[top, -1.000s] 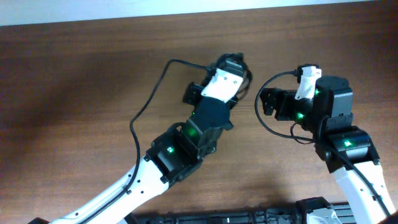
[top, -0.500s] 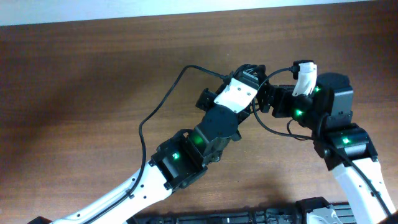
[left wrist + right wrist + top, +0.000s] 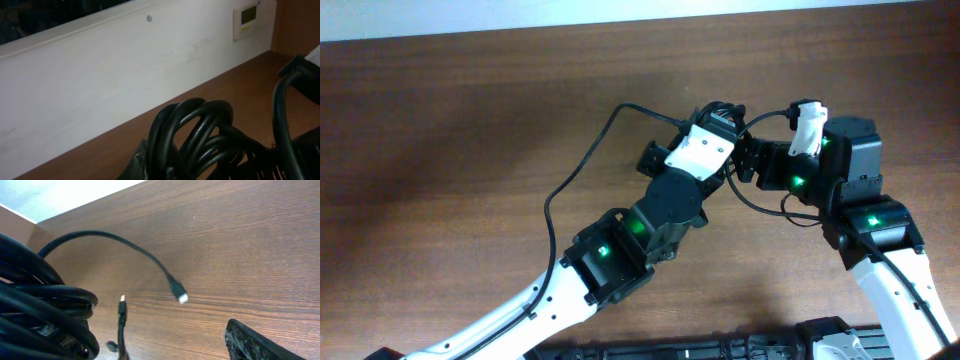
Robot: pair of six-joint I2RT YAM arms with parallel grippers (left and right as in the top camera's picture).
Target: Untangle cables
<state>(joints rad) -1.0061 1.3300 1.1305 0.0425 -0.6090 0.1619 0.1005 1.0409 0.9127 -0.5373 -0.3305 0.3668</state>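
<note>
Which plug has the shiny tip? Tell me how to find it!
Look at the brown wooden table in the right wrist view, with a fat bundle of black cables on the left. One cable arches out of it and ends in the plug. It is farther from the bundle than the other plug and has the bigger silvery tip.

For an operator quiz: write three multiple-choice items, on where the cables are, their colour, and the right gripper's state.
1. Where are the bundled cables? A at the tip of the left gripper; B in the right gripper; C apart from both grippers.
2. Cable colour? A white; B black; C red.
3. The right gripper is: A open; B shut on the cables; C shut on a plug.
Key: 1 A, loops fill the left wrist view's foreground; 2 B, every cord is black; 3 A, nothing is clamped in its wrist view.
</note>
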